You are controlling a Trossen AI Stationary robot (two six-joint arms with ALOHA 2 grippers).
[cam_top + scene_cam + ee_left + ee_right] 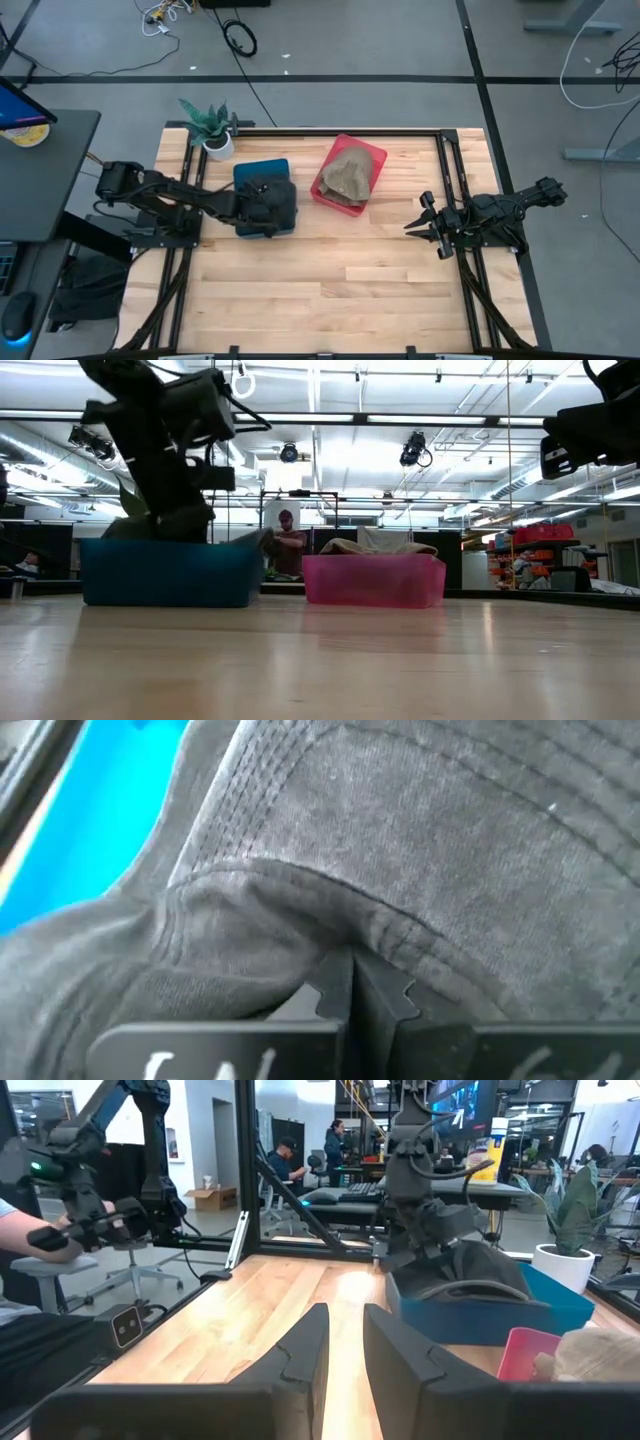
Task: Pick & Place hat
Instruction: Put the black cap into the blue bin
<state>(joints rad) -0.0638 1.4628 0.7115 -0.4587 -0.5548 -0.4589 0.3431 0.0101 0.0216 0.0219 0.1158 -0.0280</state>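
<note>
The wooden table (pixel 330 280) carries a blue bin (pixel 262 172) and a red bin (pixel 330 165) side by side; a tan hat (pixel 349 176) fills the red one; the left gripper (pixel 350 982) pinches a dark grey hat (pixel 430 850) over the blue bin; the right gripper (pixel 428 225), fingers slightly parted and empty, waits at the table's right edge.
</note>
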